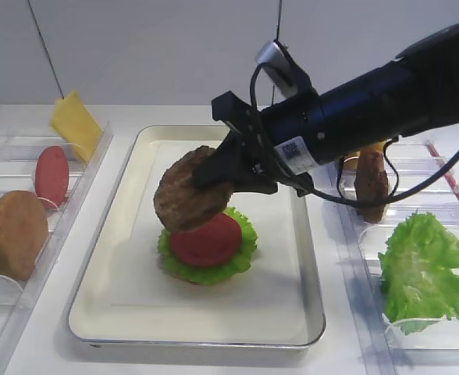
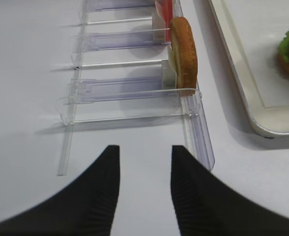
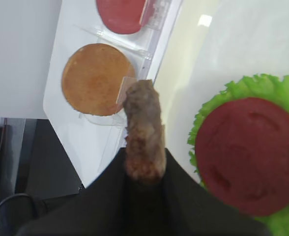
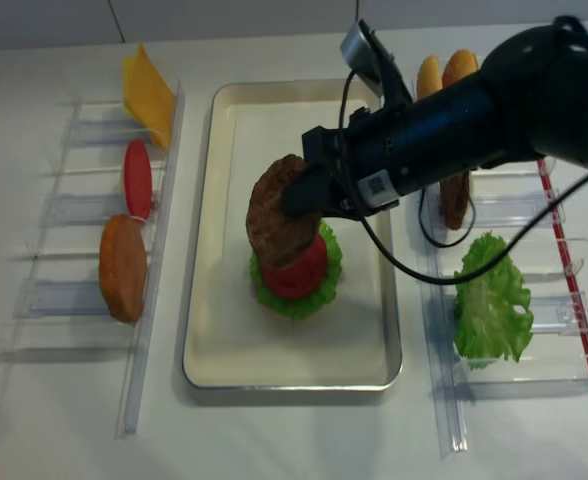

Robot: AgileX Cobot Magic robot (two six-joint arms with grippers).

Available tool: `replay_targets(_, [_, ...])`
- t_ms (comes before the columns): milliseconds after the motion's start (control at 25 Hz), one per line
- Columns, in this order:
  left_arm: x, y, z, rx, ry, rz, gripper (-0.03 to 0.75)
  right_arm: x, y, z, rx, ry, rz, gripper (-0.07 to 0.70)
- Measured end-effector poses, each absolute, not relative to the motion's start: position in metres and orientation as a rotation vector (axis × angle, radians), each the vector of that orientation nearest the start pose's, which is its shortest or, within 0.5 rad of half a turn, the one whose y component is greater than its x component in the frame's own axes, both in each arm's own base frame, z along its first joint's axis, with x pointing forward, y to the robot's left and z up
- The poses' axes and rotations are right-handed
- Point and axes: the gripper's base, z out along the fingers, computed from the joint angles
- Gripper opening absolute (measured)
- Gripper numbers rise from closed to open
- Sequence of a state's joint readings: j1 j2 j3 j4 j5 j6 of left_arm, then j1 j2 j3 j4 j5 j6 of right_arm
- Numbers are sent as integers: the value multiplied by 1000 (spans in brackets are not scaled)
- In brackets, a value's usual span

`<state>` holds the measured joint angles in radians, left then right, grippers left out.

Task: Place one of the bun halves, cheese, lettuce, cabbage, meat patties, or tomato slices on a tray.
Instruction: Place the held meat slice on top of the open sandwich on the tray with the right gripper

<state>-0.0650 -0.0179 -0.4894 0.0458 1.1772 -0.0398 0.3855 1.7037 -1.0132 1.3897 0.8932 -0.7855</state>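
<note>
Centre frame, above tray (image 1: 97, 308): patty (image 1: 186, 194), stiff, light, rough-faced; right jaws pinch its rim. Left jaws spread, empty, over desk.

Two high exterior views look down on the counter (image 1: 175, 355), one obliquely, one nearly overhead; both share the tray (image 4: 202, 300). Each wrist view looks close along its own jaws.

We saw a white table (image 1: 34, 344), a silver-rimmed tray (image 1: 120, 316) lay at its centre, clear plastic racks (image 4: 74, 300) flanked it left and right (image 4: 564, 370).
</note>
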Motion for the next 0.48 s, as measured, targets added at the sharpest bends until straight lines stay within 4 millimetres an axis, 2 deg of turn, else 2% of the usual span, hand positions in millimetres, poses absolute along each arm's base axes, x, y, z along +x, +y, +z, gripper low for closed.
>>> replay_targets(320, [-11, 5, 265, 22, 2152, -5, 238, 293, 195, 201, -245, 2531, 1467, 148])
replay_targets(480, [-11, 5, 265, 22, 2152, -5, 237, 295, 195, 194, -236, 2543, 1460, 148])
